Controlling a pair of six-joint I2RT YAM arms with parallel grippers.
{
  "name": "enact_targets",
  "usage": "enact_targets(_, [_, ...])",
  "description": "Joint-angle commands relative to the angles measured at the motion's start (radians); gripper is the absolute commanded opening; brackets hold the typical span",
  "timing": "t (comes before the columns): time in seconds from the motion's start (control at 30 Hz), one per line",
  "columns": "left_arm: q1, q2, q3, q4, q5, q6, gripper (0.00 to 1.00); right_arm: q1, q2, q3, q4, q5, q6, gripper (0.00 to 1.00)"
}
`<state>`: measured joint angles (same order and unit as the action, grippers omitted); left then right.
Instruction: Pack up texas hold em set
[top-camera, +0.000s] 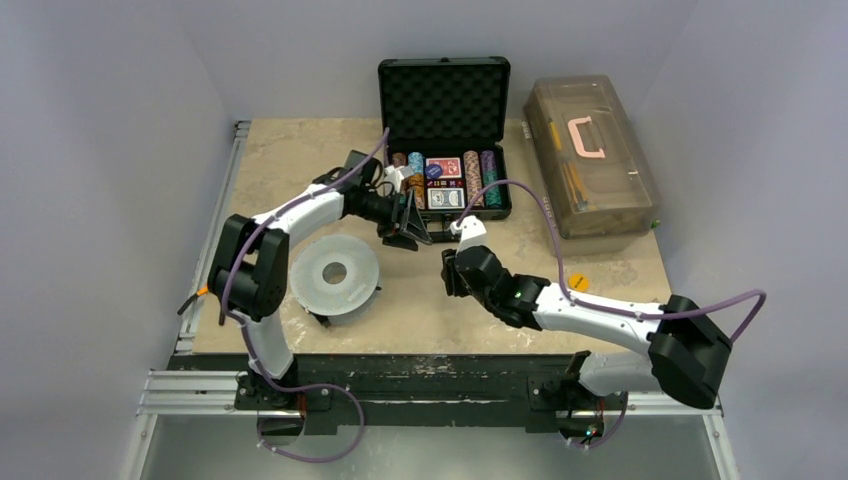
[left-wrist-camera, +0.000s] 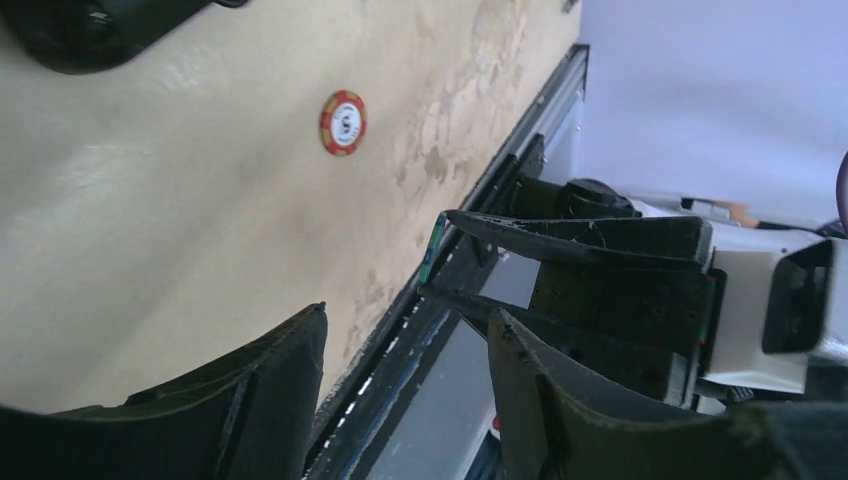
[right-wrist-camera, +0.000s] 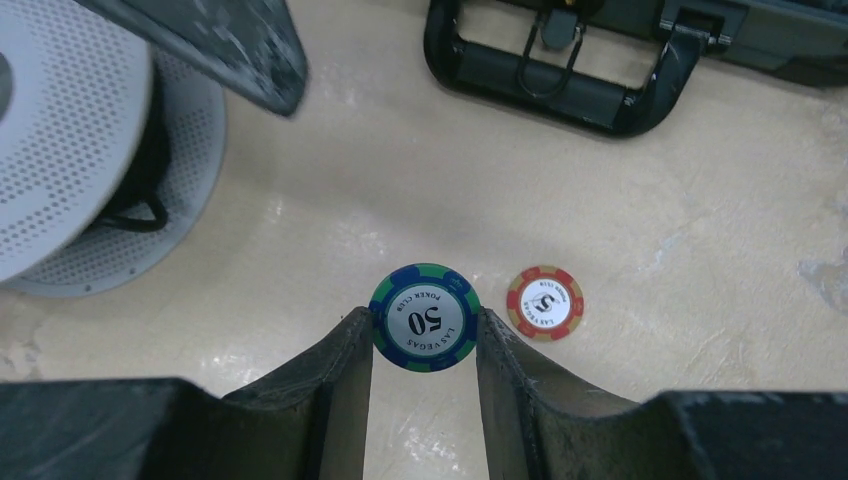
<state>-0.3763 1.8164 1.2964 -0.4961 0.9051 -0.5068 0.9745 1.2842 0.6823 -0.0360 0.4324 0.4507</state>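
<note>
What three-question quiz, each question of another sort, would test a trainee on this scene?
1. True or false: the small black briefcase with a foam-lined lid stands open.
2. Which fingers hold the round blue-green poker chip marked 50? A left; B right.
3. Fill in: the round red-yellow poker chip marked 5 lies flat on the ___.
Key: 1 true; 2 B, the right fingers; 3 the beige table.

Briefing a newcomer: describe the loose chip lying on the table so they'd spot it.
Find the open black briefcase at the back; in front of its handle a poker chip lies flat on the table. It is red, marked 5, unlike the blue-green 50 chip held in the right gripper's jaws.
</note>
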Motion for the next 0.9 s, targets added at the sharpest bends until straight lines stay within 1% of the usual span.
enact_targets(0.0, [-0.036,0.043,0.061,0.033,0.136,0.004,0.56,-0.005,-0.060,-0.020,0.116,-0.039,-0.079,0.28])
enact_targets(0.07, [-0.045,0.066,0.075,0.018,0.148,0.017,0.49,-0.006,-0.069,-0.023,0.136,-0.049,-0.090,0.29])
enact_targets(0.1, [-0.050,0.073,0.079,0.016,0.151,0.019,0.48,-0.007,-0.069,-0.019,0.142,-0.052,-0.095,0.29])
enact_targets(0.2, [-0.070,0.083,0.089,0.015,0.162,0.029,0.48,-0.007,-0.053,0.000,0.140,-0.055,-0.104,0.28])
enact_targets(0.3, [-0.088,0.092,0.110,-0.030,0.157,0.058,0.46,-0.007,-0.053,0.011,0.145,-0.052,-0.106,0.28])
enact_targets(0.37, [-0.097,0.092,0.114,-0.046,0.150,0.073,0.43,-0.007,-0.054,0.015,0.146,-0.050,-0.103,0.28])
enact_targets(0.43, [-0.104,0.098,0.123,-0.065,0.150,0.088,0.38,-0.007,-0.055,0.019,0.143,-0.046,-0.102,0.28])
enact_targets(0.5, [-0.112,0.104,0.138,-0.097,0.144,0.111,0.38,-0.007,-0.059,0.021,0.142,-0.044,-0.100,0.28])
enact_targets(0.57, [-0.119,0.111,0.150,-0.125,0.137,0.130,0.40,-0.007,-0.068,0.022,0.140,-0.039,-0.099,0.28])
enact_targets(0.67, [-0.130,0.120,0.156,-0.138,0.135,0.140,0.42,-0.007,-0.078,0.024,0.137,-0.033,-0.102,0.28])
enact_targets(0.87, [-0.160,0.131,0.180,-0.194,0.131,0.189,0.39,-0.007,-0.083,0.034,0.130,-0.026,-0.104,0.28])
